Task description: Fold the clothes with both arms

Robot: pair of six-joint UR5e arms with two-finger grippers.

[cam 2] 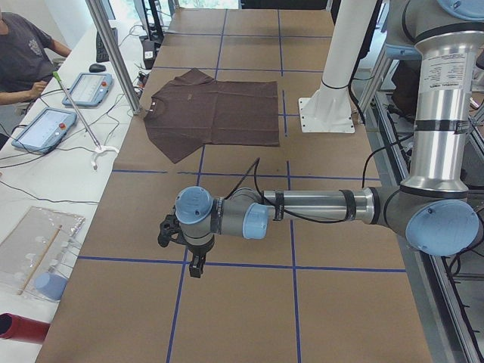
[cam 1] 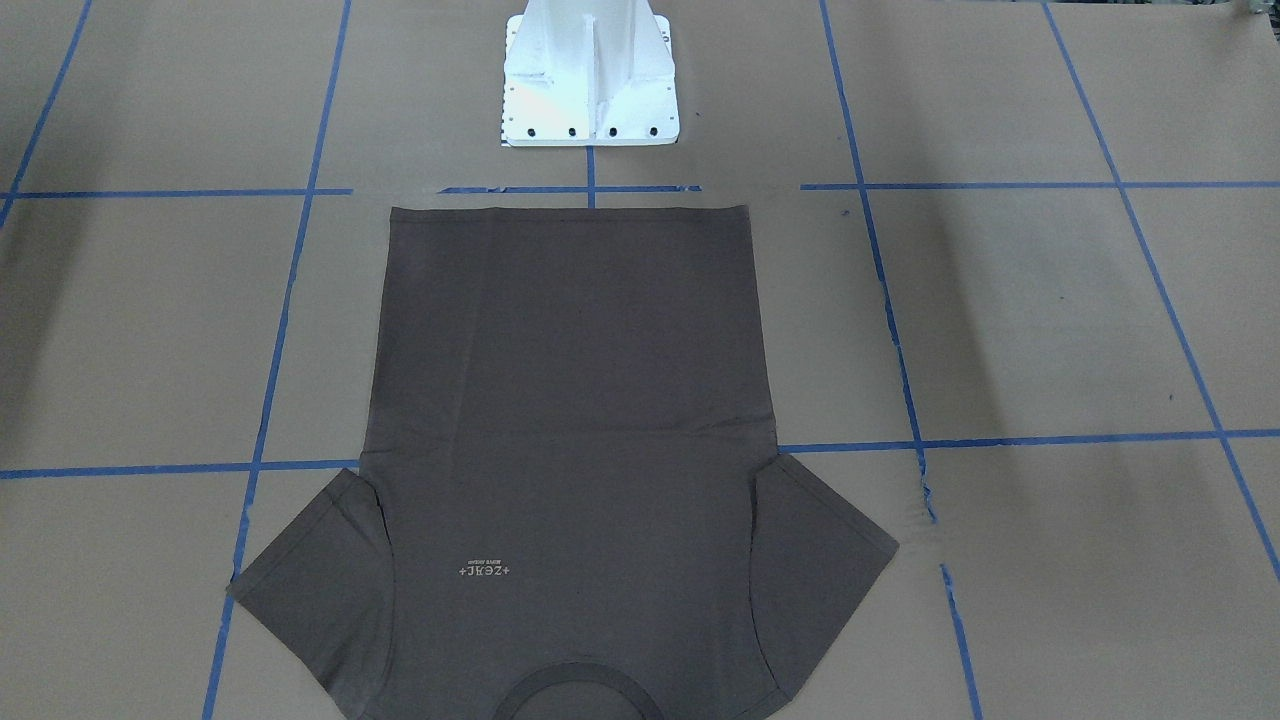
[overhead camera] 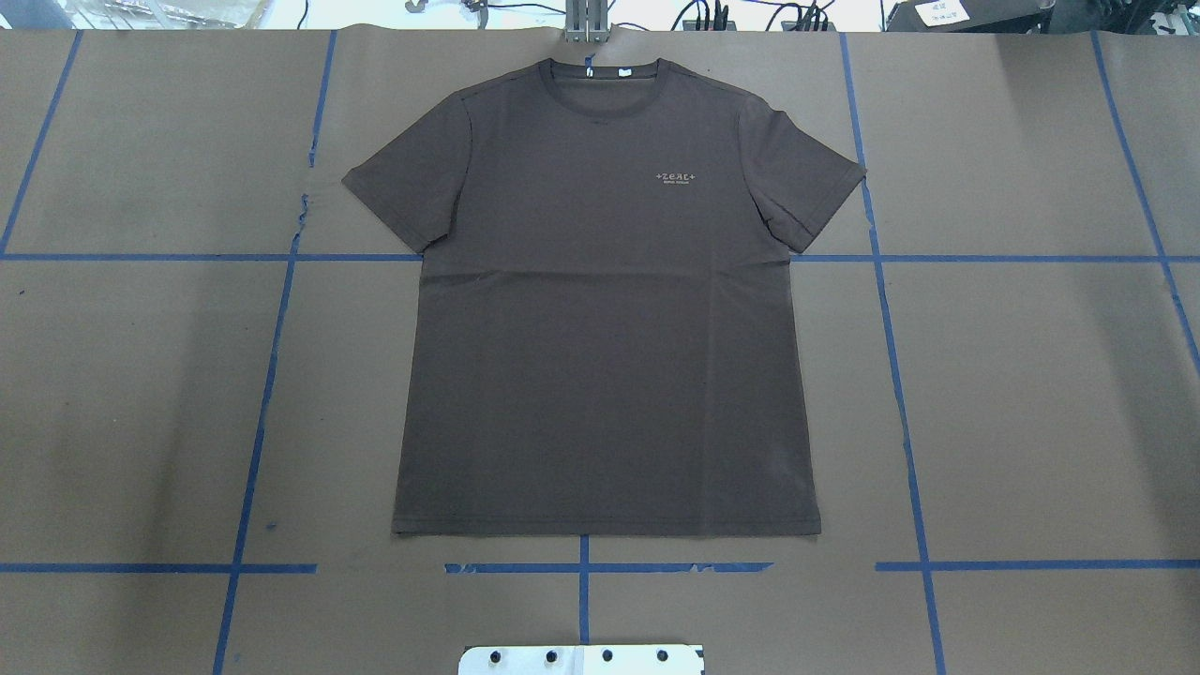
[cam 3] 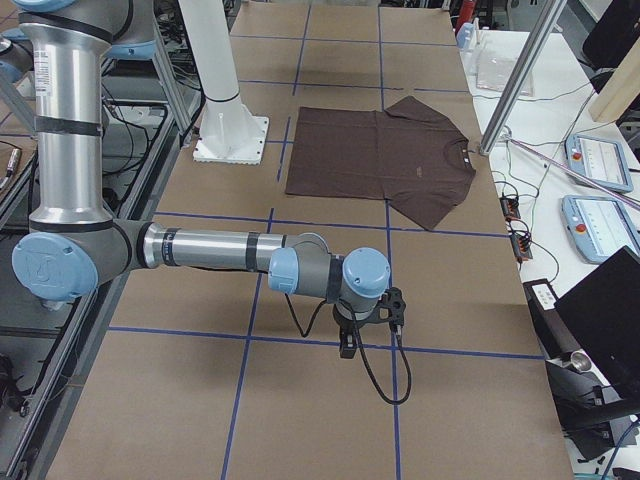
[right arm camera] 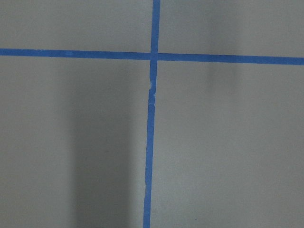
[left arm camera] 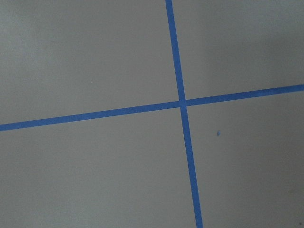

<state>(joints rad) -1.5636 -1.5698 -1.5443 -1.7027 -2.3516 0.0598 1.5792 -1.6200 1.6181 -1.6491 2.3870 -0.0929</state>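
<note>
T-shirt (overhead camera: 600, 309) lies flat and unfolded; left gripper (cam 2: 195, 269) and right gripper (cam 3: 347, 349) hover well apart from it, can't tell if clenched.

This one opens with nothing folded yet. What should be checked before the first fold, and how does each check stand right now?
1. T-shirt flat, logo side up, unfolded: ok.
2. Sleeves spread out to the sides: ok.
3. Hem toward the pedestal, collar away from it: ok.
4. Left gripper off the shirt, over bare table: ok.
5. Right gripper off the shirt, over bare table: ok.
6. Grippers open for grasping: cannot tell, they show only in the side views.
</note>
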